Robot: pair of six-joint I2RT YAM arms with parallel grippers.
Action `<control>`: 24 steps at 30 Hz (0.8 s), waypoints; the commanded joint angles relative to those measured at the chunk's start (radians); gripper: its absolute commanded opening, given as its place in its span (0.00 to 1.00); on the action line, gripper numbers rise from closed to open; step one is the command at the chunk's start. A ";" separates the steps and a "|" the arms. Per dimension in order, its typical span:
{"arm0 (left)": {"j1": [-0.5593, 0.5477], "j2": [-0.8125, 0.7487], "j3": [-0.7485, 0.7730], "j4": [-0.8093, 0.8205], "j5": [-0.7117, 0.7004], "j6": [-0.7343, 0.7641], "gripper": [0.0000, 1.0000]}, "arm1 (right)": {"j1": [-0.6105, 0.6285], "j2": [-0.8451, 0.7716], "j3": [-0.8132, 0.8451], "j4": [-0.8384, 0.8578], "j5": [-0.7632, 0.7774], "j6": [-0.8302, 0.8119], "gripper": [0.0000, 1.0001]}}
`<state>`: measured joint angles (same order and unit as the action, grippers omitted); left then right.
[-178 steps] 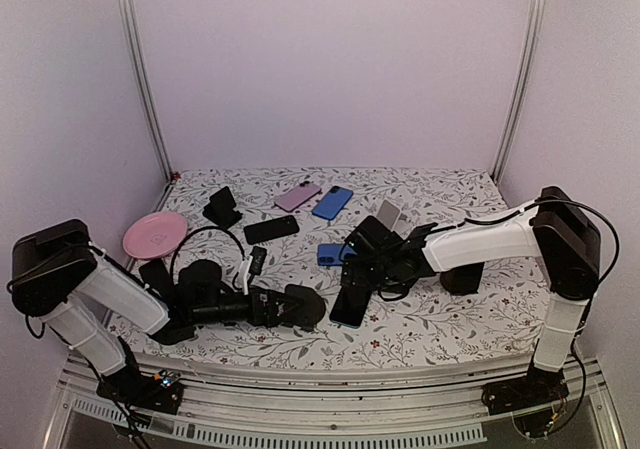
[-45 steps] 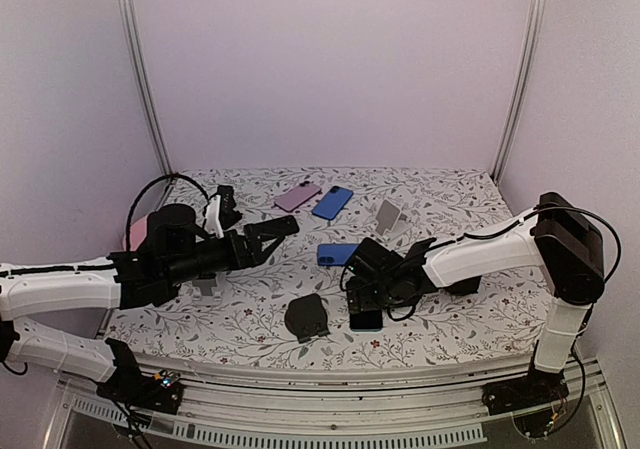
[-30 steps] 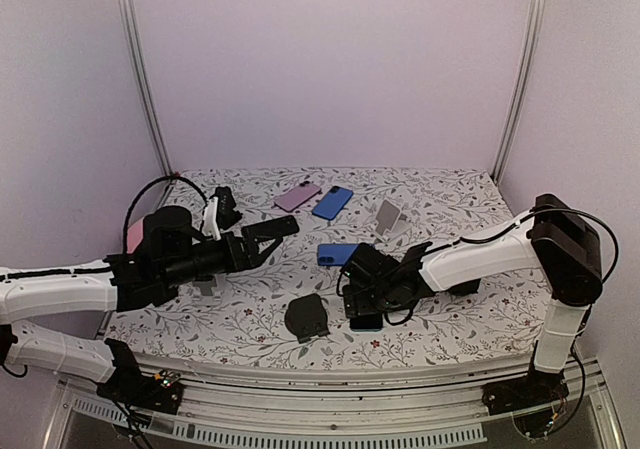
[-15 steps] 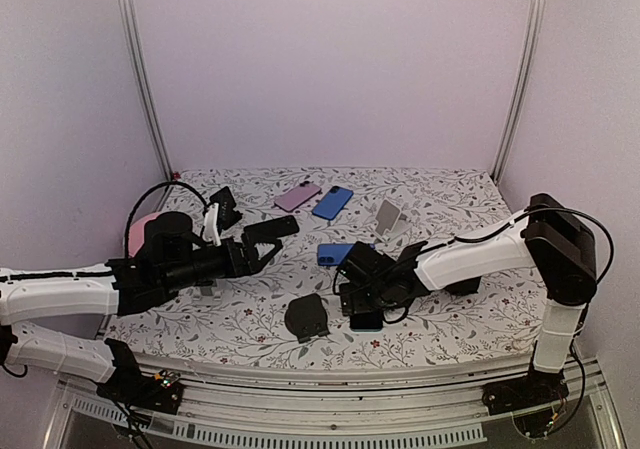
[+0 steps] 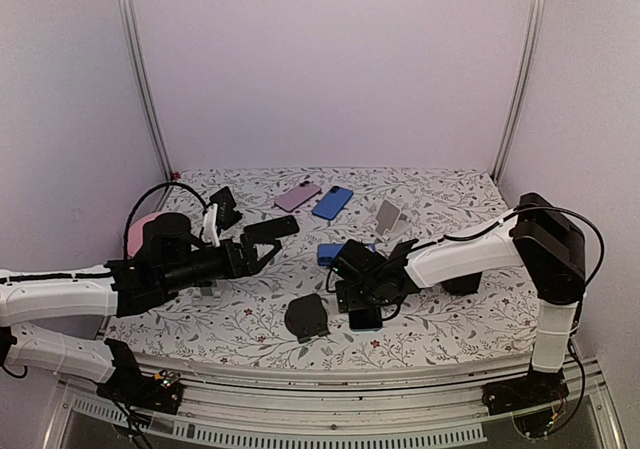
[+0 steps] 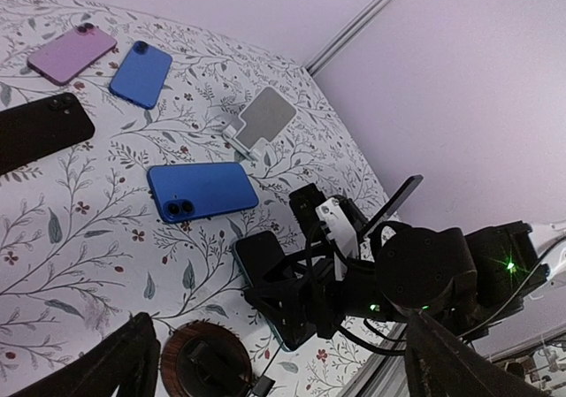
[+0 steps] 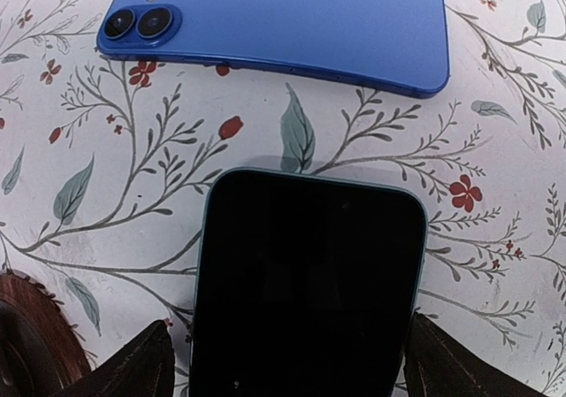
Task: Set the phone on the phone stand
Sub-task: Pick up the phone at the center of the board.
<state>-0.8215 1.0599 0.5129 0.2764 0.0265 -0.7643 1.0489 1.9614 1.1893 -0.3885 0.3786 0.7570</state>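
A dark-screened phone (image 7: 305,273) with a teal rim lies flat on the floral cloth, also in the top view (image 5: 367,320). My right gripper (image 7: 292,366) is low over it and open, one finger on each long side, the right finger close to the rim. Its black head (image 5: 360,294) hides most of the phone from above. The round dark phone stand (image 5: 305,316) sits just left of the phone and shows in the left wrist view (image 6: 205,364). My left gripper (image 5: 262,254) hovers open and holding nothing, well left of the stand.
A blue phone (image 5: 333,254) lies just behind the dark one. A black phone (image 5: 272,228), a lilac phone (image 5: 297,196) and another blue phone (image 5: 331,202) lie further back. A white stand (image 5: 388,216), a black stand (image 5: 222,206) and a pink plate (image 5: 138,231) are around.
My right gripper has slid a little toward me along the dark phone, and its jaws have narrowed slightly around it. The left arm has risen and moved a little to the side.
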 commanded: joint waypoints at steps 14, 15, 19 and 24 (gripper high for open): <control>0.010 0.026 0.012 0.027 0.030 -0.027 0.95 | -0.014 0.119 0.107 -0.108 0.016 -0.024 0.76; 0.010 0.026 0.012 0.027 0.029 -0.029 0.95 | -0.014 0.117 0.106 -0.107 0.016 -0.024 0.74; 0.011 0.035 0.014 0.024 0.021 -0.045 0.95 | -0.013 0.089 0.101 -0.099 0.021 -0.023 0.56; 0.015 0.088 0.037 0.009 -0.001 -0.090 0.92 | -0.013 0.027 0.092 -0.081 0.068 -0.028 0.53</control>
<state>-0.8211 1.1046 0.5163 0.2787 0.0414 -0.8169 1.0397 2.0331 1.2987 -0.4419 0.4152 0.7403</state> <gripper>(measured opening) 0.930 0.731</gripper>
